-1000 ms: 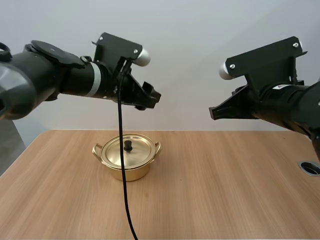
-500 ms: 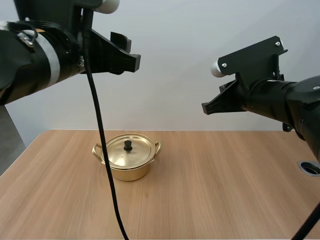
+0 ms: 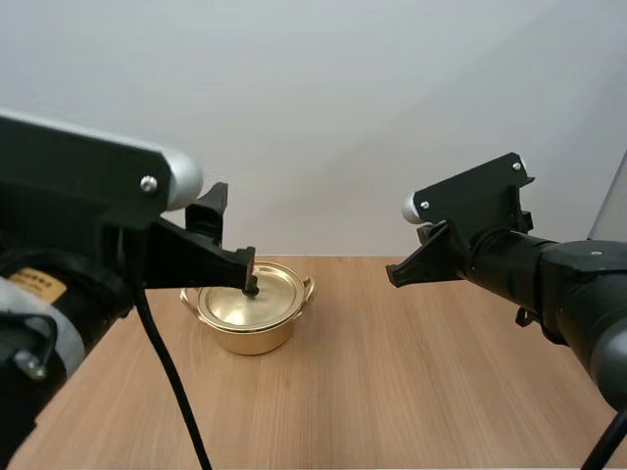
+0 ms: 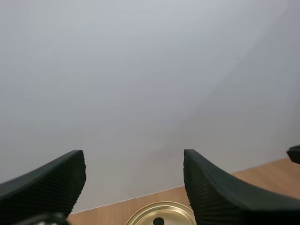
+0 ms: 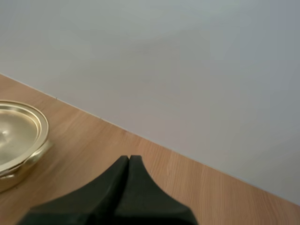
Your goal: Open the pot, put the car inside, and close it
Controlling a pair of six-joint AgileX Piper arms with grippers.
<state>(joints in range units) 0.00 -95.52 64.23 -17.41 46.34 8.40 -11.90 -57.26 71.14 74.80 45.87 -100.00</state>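
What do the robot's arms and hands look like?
The left arm and right arm are rounded black tubes carrying angular black plates with silver screws. The left arm has a light grey band and a small yellow label. The left hand and right hand have black tapered fingers, ribbed on the left hand's inner faces.

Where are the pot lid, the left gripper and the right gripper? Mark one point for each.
pot lid [image 3: 272, 302], high view, on its golden top surface.
left gripper [image 4: 133, 159], left wrist view, in the gap between its open fingertips.
right gripper [image 5: 129, 160], right wrist view, where its shut fingertips meet.
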